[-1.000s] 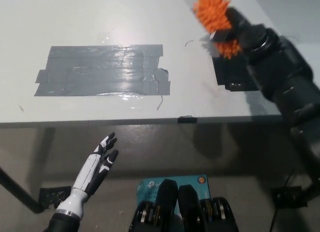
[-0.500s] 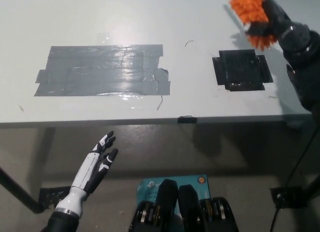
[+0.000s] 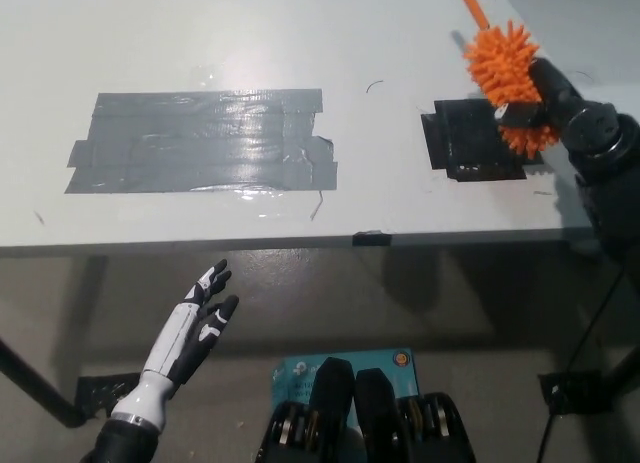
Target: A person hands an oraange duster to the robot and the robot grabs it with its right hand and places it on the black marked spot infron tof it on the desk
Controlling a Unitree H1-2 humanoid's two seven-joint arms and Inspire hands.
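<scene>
one white left hand (image 3: 192, 328) rests at seven o'clock below the bench (image 3: 200, 33) edge, released, fingers spread. one grey tape patch (image 3: 200, 141) lies at ten o'clock. one black marked spot (image 3: 470, 143) sits at two o'clock. one orange duster (image 3: 508, 78) hangs over its right edge, grasped by the black right hand (image 3: 550, 88); the handle is cut off at the top.

I can't read any text here. A teal card (image 3: 340, 368) on the floor below the table (image 3: 200, 43) carries small printed marks and a round orange emblem, but they're too small and blurred for me to make out.
</scene>
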